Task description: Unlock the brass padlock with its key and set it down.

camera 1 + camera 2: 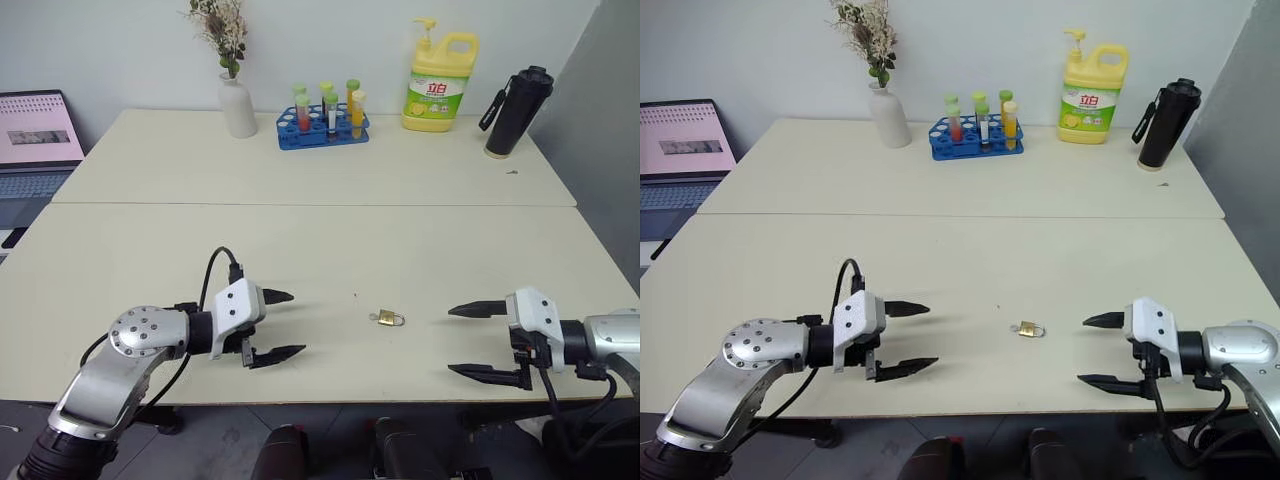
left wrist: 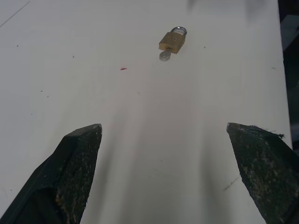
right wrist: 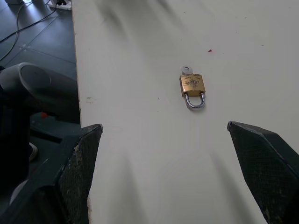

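Table [image 1: 300, 250]: blue rack [image 1: 322, 130] holds upright tubes [image 1: 330, 105]; brass padlock [image 1: 388, 319] lies flat.

Both arms are showing silver-grey metal housings — the left arm [image 1: 110, 375] is carrying a round joint cap ringed with small screws. White blocky wrist casings are sitting behind each gripper. The left gripper [image 1: 280, 325] and right gripper [image 1: 470, 340] are each ending in two black, pointed fingers — scuffed and speckled close up. Black cables are looping beside both wrists.
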Controlling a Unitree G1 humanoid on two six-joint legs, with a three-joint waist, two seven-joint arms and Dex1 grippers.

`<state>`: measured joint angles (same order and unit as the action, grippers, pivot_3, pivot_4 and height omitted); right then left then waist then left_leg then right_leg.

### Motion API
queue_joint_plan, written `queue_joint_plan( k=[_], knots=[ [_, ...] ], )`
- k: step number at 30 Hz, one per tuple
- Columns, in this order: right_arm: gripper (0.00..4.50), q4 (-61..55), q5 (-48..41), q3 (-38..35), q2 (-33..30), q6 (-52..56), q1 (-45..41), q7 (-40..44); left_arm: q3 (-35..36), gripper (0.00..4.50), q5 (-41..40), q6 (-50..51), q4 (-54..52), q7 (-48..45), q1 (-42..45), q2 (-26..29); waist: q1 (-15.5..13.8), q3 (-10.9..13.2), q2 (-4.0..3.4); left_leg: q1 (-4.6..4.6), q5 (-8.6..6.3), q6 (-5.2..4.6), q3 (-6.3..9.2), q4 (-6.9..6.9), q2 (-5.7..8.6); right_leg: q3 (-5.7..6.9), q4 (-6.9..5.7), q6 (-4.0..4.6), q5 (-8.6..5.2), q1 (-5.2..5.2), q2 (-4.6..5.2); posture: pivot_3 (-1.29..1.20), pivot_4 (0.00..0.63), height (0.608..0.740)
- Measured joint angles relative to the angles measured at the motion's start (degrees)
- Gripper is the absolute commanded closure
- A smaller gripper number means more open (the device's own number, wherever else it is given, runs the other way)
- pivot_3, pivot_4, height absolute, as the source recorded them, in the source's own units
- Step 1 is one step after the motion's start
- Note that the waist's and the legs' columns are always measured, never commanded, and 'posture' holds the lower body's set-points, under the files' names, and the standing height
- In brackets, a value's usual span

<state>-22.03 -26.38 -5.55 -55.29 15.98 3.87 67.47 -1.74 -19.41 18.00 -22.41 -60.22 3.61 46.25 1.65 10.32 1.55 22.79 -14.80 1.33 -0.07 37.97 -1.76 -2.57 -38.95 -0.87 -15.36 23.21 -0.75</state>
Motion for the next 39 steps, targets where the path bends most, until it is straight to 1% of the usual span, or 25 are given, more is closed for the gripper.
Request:
queue_joint_plan(
  k=[10,13,15,17,19,23,28,30,32,39],
  knots=[
    [0.0,3.6,2.1,0.0,0.4,-3.2,1.9,0.1,0.1,0.01,-0.6,-1.0,0.0,0.1,0.0,-0.3,0.0,0.0,0.01,-0.02,0.0,0.0,-0.01,0.0,0.0,0.0,-0.01,0.0,0.0,0.0,0.0,0.0,0.15,0.74],
    [0.0,3.7,2.8,0.1,1.1,-3.4,1.8,-0.3,0.0,0.01,1.1,-2.7,0.0,0.2,-0.3,-0.1,0.0,0.0,0.01,-0.01,0.0,0.0,0.0,0.0,0.0,-0.01,-0.01,0.0,0.0,0.0,-0.01,0.0,0.15,0.74],
    [0.0,3.8,4.8,0.3,2.4,-4.8,1.3,-1.8,-0.2,0.01,2.4,-4.2,-0.1,0.0,-1.6,0.7,0.1,0.0,0.0,-0.02,0.0,0.0,-0.02,0.0,-0.01,-0.02,-0.01,0.0,0.0,0.0,-0.01,0.0,0.15,0.74],
    [0.0,4.0,6.4,0.7,4.1,-6.2,0.0,-3.5,-0.3,0.01,1.6,-3.5,-1.0,-1.6,-3.8,2.0,0.2,0.0,0.0,-0.03,0.0,0.0,-0.03,-0.01,-0.04,-0.02,-0.02,0.0,0.0,0.02,-0.01,0.0,0.15,0.74],
    [0.0,3.8,7.2,1.3,4.3,-6.2,-0.6,-4.0,-0.5,0.01,0.5,-3.1,-2.6,-3.5,-4.8,3.0,0.1,0.0,-0.01,-0.02,0.0,0.0,-0.02,0.0,-0.02,-0.01,-0.02,0.0,0.0,0.02,0.0,0.0,0.15,0.74],
    [0.0,1.6,7.2,3.6,3.5,-0.4,-2.2,-4.2,-0.7,0.01,-1.1,0.5,-2.9,-5.8,-4.2,5.6,-0.2,0.0,-0.01,-0.03,0.0,0.0,0.0,0.02,-0.01,0.01,-0.03,0.0,0.0,0.0,0.0,0.0,0.15,0.74],
    [0.0,-1.1,7.1,8.0,4.6,5.3,-7.0,-5.4,-0.2,0.01,-3.2,0.9,-2.7,-5.3,-1.4,3.7,-0.1,0.0,-0.01,-0.02,0.0,0.0,0.0,0.02,-0.02,0.02,-0.03,0.0,0.0,0.01,-0.01,0.0,0.15,0.74],
    [0.0,-1.3,7.4,9.5,6.1,6.4,-9.1,-6.5,-0.1,0.01,-3.0,0.2,-2.7,-5.1,-1.5,3.6,-0.1,0.0,-0.01,0.0,0.0,0.0,0.01,0.0,-0.03,0.01,-0.02,0.01,-0.01,0.02,-0.02,0.0,0.15,0.74],
    [0.0,-0.5,9.6,12.8,9.0,8.7,-13.1,-9.1,-0.3,0.01,-2.3,-0.7,-2.8,-4.8,-2.2,3.5,0.3,0.0,-0.01,-0.02,0.0,0.0,-0.03,0.0,-0.05,0.0,-0.04,0.01,0.0,0.05,-0.02,0.0,0.15,0.74],
    [0.0,0.9,13.0,20.1,14.5,17.4,-20.9,-14.3,-1.0,0.01,-0.7,-2.7,-3.3,-4.1,-4.7,3.4,0.0,0.0,-0.01,0.03,0.0,0.0,0.01,0.01,-0.02,-0.01,-0.04,0.03,-0.01,0.07,-0.02,0.0,0.15,0.74]
  ],
)
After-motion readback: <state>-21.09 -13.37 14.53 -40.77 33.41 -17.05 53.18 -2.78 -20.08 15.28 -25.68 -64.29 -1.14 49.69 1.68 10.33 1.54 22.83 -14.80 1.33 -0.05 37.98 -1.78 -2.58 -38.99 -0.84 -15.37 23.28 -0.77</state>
